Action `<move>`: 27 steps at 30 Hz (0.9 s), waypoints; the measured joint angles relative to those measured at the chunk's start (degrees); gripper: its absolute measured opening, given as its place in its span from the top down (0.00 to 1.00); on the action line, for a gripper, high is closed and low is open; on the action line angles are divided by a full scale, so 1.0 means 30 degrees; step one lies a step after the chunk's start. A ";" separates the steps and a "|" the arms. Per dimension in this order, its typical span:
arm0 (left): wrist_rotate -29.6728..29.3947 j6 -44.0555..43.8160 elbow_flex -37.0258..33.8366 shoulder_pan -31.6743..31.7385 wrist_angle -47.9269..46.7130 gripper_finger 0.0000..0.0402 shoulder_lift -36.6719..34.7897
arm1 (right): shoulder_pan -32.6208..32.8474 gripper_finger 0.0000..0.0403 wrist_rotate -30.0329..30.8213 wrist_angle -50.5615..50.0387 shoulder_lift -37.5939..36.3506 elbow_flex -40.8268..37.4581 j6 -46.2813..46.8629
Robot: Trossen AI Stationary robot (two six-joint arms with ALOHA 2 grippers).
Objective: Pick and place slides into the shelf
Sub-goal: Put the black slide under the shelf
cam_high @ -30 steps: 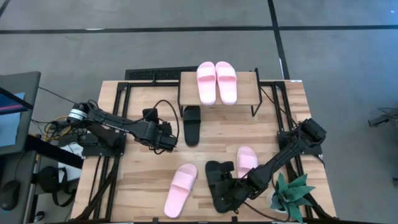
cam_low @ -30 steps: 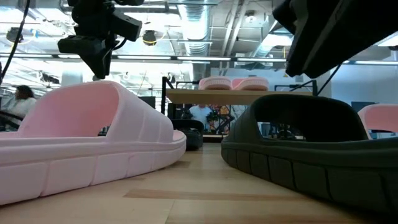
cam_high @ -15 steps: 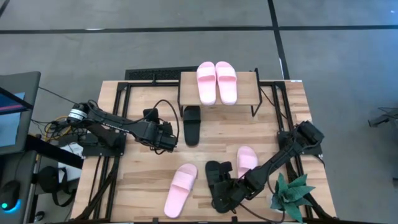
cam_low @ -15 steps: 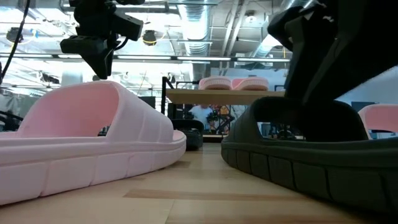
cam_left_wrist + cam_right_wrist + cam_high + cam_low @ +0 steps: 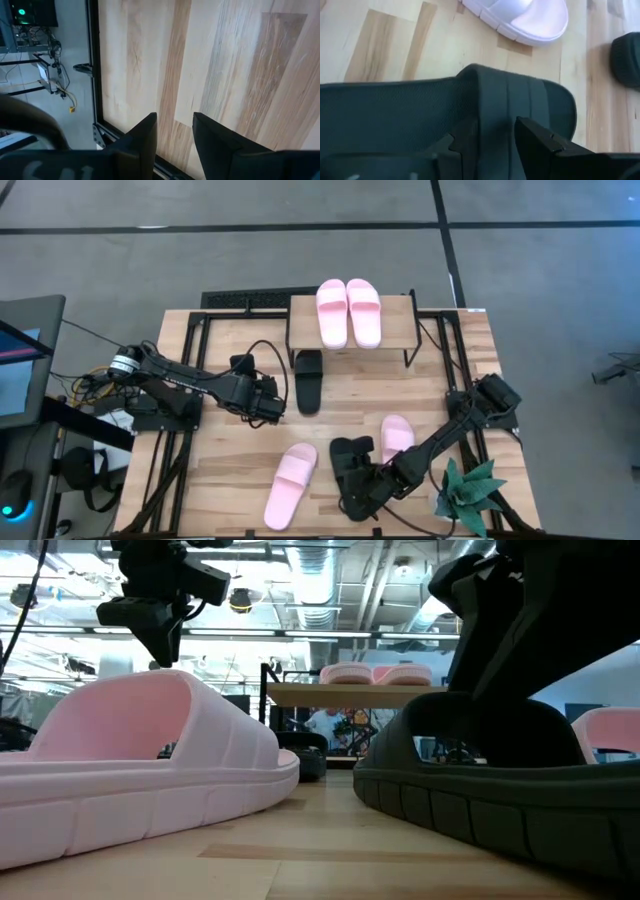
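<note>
Reaching down at the table's near edge, the right gripper (image 5: 362, 488) sits on the strap of a black slide (image 5: 352, 476), its fingers (image 5: 540, 137) straddling the strap, one on the outer face and one tucked beneath (not yet a grasp, the fingers still parted). That slide rests flat on the wooden table (image 5: 230, 450), between a pink slide (image 5: 291, 484) lying alone toward the left and another pink slide (image 5: 396, 438) just behind it. The shelf (image 5: 395, 330) at the far side carries a pair of pink slides (image 5: 348, 311) on its top board, and a second black slide (image 5: 309, 380) lies beside its left leg. The left gripper (image 5: 270, 405) hovers near that slide, fingers (image 5: 142, 142) parted over bare wood, holding nothing. A small green plant (image 5: 468, 492) stands at the near right corner. No readable brand or lettering shows on any slide.
</note>
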 joint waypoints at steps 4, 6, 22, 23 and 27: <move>0.0003 -0.0004 0.0000 0.0000 0.0003 0.71 0.0000 | -0.0024 0.71 -0.0424 -0.0283 0.0359 0.0007 0.0000; -0.0002 -0.0007 0.0000 0.0000 0.0015 0.71 0.0000 | -0.0016 0.71 -0.0388 -0.0129 0.0467 0.0044 0.0019; 0.0036 0.0007 0.0000 0.0027 0.0007 0.71 0.0000 | -0.0119 0.97 0.0478 -0.0255 0.0534 0.0044 0.0146; 0.0041 0.0007 0.0000 0.0060 0.0007 0.71 0.0000 | -0.0126 0.98 0.0523 -0.0269 0.0534 0.0044 0.0146; 0.0149 0.0007 0.0000 0.0263 0.0007 0.71 0.0000 | -0.0214 0.99 0.1081 -0.1195 0.0402 0.0370 0.0361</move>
